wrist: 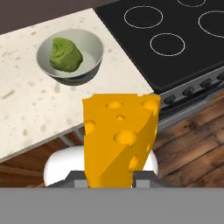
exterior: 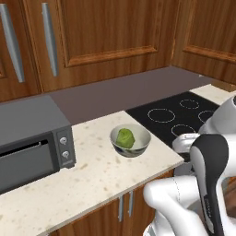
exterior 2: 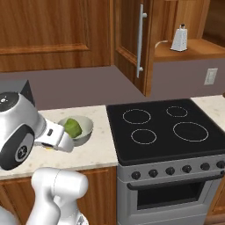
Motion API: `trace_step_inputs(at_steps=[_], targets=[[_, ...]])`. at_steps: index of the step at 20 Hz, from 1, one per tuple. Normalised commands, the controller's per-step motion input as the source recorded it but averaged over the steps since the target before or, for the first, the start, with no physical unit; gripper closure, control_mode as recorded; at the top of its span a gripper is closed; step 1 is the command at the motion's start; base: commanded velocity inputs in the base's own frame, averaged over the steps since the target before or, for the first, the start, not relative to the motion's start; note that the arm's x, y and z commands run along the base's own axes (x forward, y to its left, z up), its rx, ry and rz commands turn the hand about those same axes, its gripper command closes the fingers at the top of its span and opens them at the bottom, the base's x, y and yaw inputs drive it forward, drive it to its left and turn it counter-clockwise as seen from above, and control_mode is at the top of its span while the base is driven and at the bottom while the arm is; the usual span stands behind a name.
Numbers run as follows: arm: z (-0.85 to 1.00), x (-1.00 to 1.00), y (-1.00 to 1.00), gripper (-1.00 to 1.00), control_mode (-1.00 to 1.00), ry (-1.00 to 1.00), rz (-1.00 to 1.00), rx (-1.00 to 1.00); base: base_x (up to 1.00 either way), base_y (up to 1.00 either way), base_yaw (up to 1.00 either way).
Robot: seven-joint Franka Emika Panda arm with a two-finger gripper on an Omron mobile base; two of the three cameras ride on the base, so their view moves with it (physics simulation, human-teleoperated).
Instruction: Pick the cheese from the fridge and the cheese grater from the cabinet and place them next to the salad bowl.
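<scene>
The fingers (wrist: 111, 177) are clenched on the cheese (wrist: 119, 138) — held above the near edge of the surface (wrist: 26, 109); the salad bowl (wrist: 70, 54) stands farther back, seemingly well apart from it.

The pincer (wrist: 111, 177) is closed on the cheese (wrist: 119, 138), arm folded low

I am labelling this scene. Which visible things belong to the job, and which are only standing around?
Job:
- orange-yellow holed cheese wedge, held in the gripper
- grey-white salad bowl with green lettuce
- pale grey cheese grater on the open brown wooden cabinet's shelf

Standing around:
- dark grey toaster oven
- black stove top
</scene>
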Motion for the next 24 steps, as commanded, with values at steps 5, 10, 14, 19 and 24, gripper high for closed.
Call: trace_step_inputs(at_steps=[5,10,14,19,24], targets=[[-0.83,0.45,-0.04,1.0,-1.0,-0.07,0.0,0.0,0.0,0.0,0.0],[-0.58,0.34,-0.12,1.0,-1.0,-0.11,0.0,0.0,0.0,0.0,0.0],[-0.46,0.04,-0.1,1.0,-1.0,-0.34,0.07,0.0,0.0,0.0,0.0],[-0.48,0.0,0.0,1.0,-1.0,-0.42,0.17,-0.01,0.0,0.0,0.0],[-0.52,0.0,-0.01,1.0,-1.0,-0.41,0.17,0.0,0.0,0.0,0.0]])
